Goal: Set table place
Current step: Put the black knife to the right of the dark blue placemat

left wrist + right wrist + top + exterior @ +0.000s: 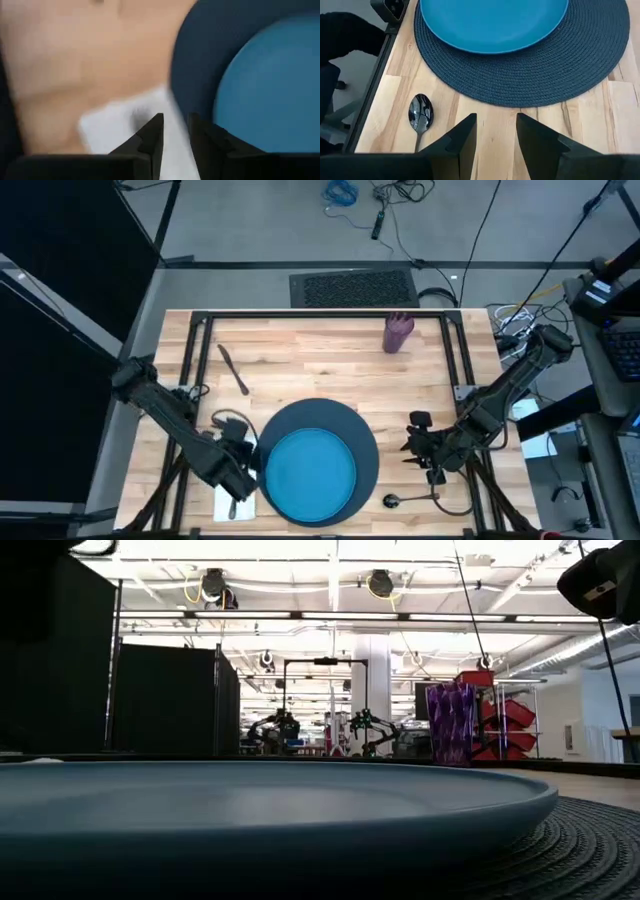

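High view showed me the bright blue round plate [316, 472] on the dark woven charger [365, 442], near the front of the light plank worktop [300, 350]. My left gripper [240, 472] hovered over the white cloth napkin [232, 505], jaws slightly parted, holding nothing. My right gripper [425, 448], open and empty, waited above the dark spoon [392, 501]. I judged cutlery placement underway; next, the dark knife [232, 367] far back needed fetching.

Left wrist view fully blurred. Low view backlit by ceiling lights; blue plate [250, 805] dark, defocused up close. Glare on spoon [420, 113].
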